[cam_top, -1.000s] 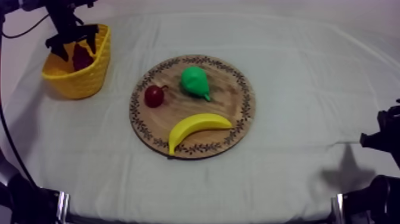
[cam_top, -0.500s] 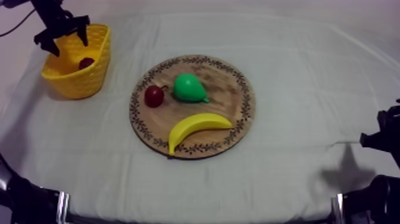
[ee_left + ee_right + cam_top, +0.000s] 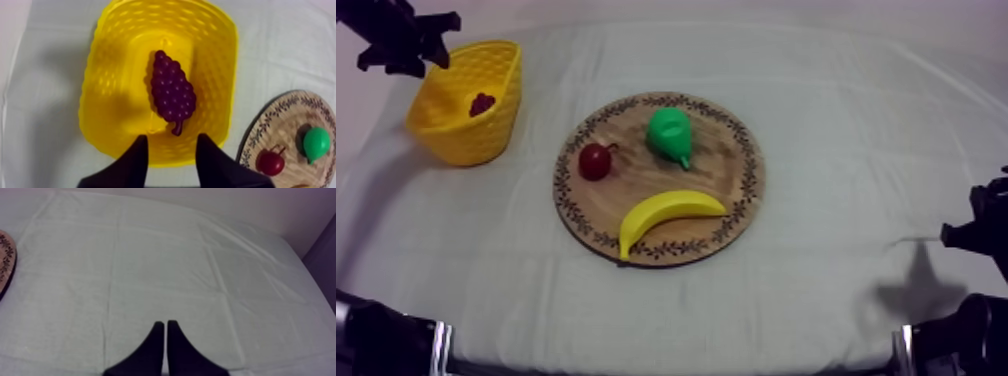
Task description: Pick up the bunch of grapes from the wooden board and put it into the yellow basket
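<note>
Head count first: one wooden board (image 3: pixel 721 170), one yellow basket (image 3: pixel 466 140), and four pieces of toy fruit, one of each kind. Three of them sit on the board. There's one pear (image 3: pixel 669 135) towards its far side. One small red fruit (image 3: pixel 595 161) is near the pear, close to the rim that faces the basket. One banana (image 3: pixel 666 215) curves along the near rim, apart from both. The basket stands off the board, out past the small red fruit's side and a little farther back, with a strip of cloth (image 3: pixel 150 263) between it and the rim. It holds exactly one thing: the bunch of grapes (image 3: pixel 172 92), lying flat on the basket floor, stem end pointing towards my left gripper (image 3: pixel 172 137). So the task's fruit is in the basket, well apart from the board. My left gripper hangs above the basket, well clear of the board, fingers about half open and holding nothing. My right gripper (image 3: pixel 166 324) is out on the board's opposite side over bare cloth, well away from its rim. Its two fingers are pressed together into a narrow wedge, gripping nothing.
</note>
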Robot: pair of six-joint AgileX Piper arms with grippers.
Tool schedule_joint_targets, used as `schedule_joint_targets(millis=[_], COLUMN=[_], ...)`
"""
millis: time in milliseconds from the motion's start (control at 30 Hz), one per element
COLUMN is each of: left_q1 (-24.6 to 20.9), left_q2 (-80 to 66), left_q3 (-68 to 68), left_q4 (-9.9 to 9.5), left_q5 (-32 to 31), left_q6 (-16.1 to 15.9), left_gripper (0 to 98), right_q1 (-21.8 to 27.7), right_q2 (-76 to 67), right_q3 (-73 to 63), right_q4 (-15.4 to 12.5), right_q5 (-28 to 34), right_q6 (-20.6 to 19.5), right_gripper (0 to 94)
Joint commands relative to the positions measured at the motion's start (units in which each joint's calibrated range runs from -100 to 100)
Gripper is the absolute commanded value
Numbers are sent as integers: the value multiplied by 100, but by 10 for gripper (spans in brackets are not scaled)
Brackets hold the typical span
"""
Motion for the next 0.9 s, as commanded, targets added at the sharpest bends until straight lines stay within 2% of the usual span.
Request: schedule_joint_targets(millis=[0, 167, 300, 400, 600, 767, 867], left_q1=[38, 84, 72, 70, 82, 152, 260], left_q2=[-928, -1972, -2748, -3351, -4619, -5690, -6252], left_q3=[812, 1781, 2542, 3163, 4351, 5102, 5445], left_q4=[-16, -15, -17, -32, -24, -39, 3], left_q5=[-490, -1208, -1797, -2280, -3111, -3281, -3306], left_q6=[-136, -313, -247, -254, -443, -620, -861], left_gripper=[312, 262, 102, 36, 5, 2, 1], right_q1=[0, 0, 0, 0, 0, 0, 0], right_q2=[-2, -2, -2, -2, -2, -2, -2], right_q3=[-5, -5, -5, -5, -5, -5, -5], right_q4=[-1, -1, -1, -1, -1, -1, -1], right_q5=[-3, -3, -3, -3, -3, -3, -3], right_q6=[0, 0, 0, 0, 0, 0, -3], right_gripper=[3, 3, 3, 3, 3, 3, 3])
